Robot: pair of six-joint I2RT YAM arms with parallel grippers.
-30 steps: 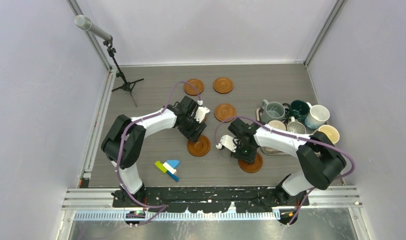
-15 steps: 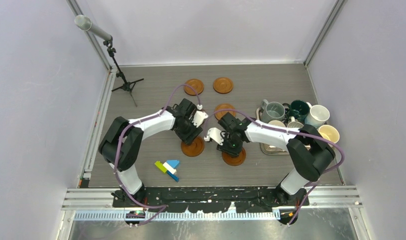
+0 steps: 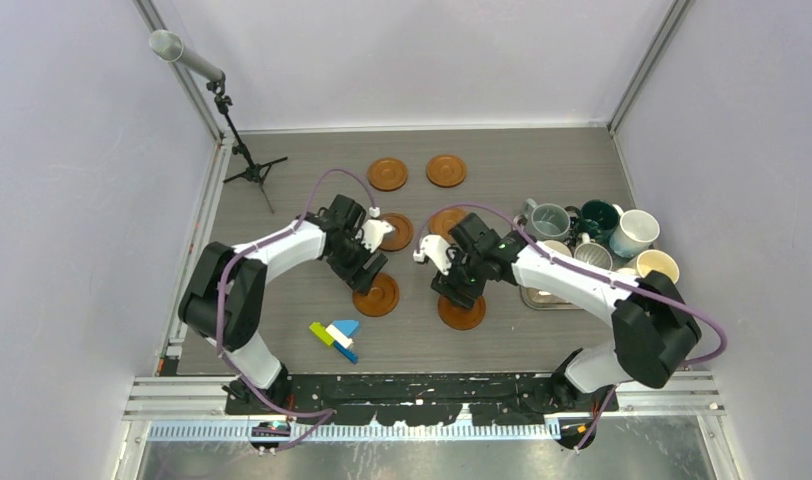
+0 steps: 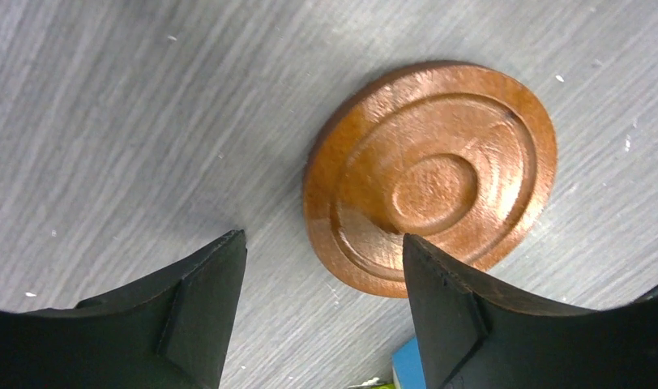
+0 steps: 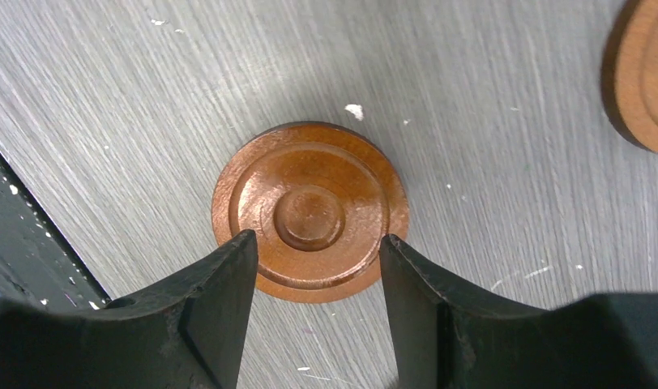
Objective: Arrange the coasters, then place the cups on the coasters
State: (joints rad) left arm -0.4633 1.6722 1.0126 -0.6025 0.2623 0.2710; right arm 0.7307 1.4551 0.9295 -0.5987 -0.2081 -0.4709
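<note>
Left gripper (image 4: 320, 243) spread, gripping nothing. Left front coaster (image 4: 431, 174) flat on table (image 3: 282, 300), just ahead of fingertips, offset toward one finger. Right gripper (image 5: 318, 239) likewise spread and empty, poised over right front coaster (image 5: 309, 211), also flat on table. I judge these two form near row of grid, with four back coasters (image 3: 387, 173) paired behind them. Mugs (image 3: 549, 222) crowd steel tray (image 3: 535, 300) at right, none on coaster yet. Coloured blocks (image 3: 334, 335) lie near left front coaster. Right forearm overhangs tray, so I mind mugs when reaching.
</note>
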